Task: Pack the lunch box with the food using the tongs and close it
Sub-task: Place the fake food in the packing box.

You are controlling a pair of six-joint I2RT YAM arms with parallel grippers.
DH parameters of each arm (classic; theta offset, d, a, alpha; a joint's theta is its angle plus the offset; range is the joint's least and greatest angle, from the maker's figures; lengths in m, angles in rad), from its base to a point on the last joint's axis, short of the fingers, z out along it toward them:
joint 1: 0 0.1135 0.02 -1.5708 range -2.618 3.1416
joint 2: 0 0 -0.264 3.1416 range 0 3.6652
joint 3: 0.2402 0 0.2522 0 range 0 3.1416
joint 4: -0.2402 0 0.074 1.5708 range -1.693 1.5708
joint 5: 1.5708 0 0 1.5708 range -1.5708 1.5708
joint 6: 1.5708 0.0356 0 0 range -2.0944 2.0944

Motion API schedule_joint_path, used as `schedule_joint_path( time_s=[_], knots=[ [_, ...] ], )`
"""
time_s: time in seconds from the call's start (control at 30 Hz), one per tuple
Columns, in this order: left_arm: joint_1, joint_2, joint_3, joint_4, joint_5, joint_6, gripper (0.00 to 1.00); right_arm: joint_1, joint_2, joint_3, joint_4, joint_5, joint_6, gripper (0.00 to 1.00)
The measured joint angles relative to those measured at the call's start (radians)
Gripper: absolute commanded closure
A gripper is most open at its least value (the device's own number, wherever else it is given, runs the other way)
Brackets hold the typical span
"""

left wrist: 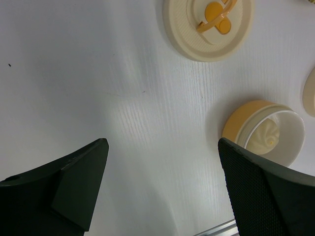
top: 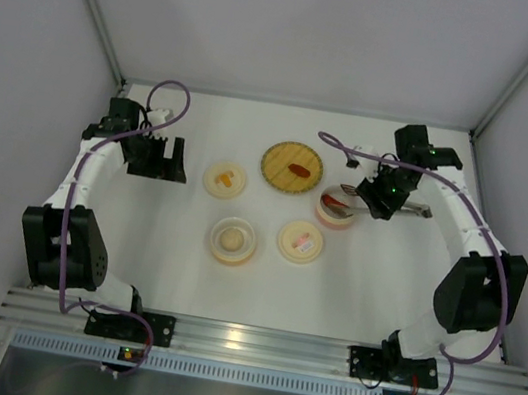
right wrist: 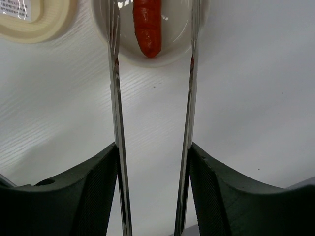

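Observation:
My right gripper (right wrist: 153, 147) is half open around the silver tongs (right wrist: 116, 98), one finger against the outside of each arm. The tong arms stand apart, their tips on either side of a red sausage piece (right wrist: 147, 22) lying in the pink-sided lunch box bowl (top: 336, 210). A second sausage piece (top: 298, 170) lies on the woven plate (top: 291, 167). The cream-white ball (left wrist: 266, 137) sits in the yellow bowl (left wrist: 246, 118). My left gripper (left wrist: 162, 142) hangs open above bare table at the far left, holding nothing.
Two round cream lids lie flat on the table: one with orange marks (top: 224, 179) left of the plate, one with a pink mark (top: 299, 241) in front of the pink bowl. Side walls close in the table on both sides.

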Motion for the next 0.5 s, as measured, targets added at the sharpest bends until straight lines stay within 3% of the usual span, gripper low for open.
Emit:
schedule_joint_path(
  time_s=[0.5],
  knots=[
    [0.000, 0.000, 0.000, 0.000, 0.002, 0.000, 0.02, 0.000, 0.040, 0.356, -0.083, -0.127, 0.095, 0.51]
  ],
)
